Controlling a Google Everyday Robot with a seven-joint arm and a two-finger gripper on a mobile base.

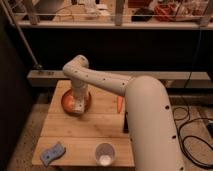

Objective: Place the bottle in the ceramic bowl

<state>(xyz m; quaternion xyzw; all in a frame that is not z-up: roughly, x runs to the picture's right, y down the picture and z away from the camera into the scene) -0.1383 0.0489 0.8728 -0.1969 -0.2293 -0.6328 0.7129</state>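
The ceramic bowl (67,101) is round, orange-brown and glossy, and sits on the far left part of the wooden table (85,131). My gripper (78,106) points straight down into the bowl and hides much of the inside. A small pale shape (79,108) shows at the gripper's lower end, inside the bowl's rim. I cannot tell whether it is the bottle. No bottle shows anywhere else on the table.
A small orange carrot-like thing (119,104) lies at the table's right edge. A translucent white cup (104,153) stands at the front edge. A blue sponge-like piece (52,153) lies at the front left. My white arm (150,125) fills the right side. Cables (192,135) lie on the floor at right.
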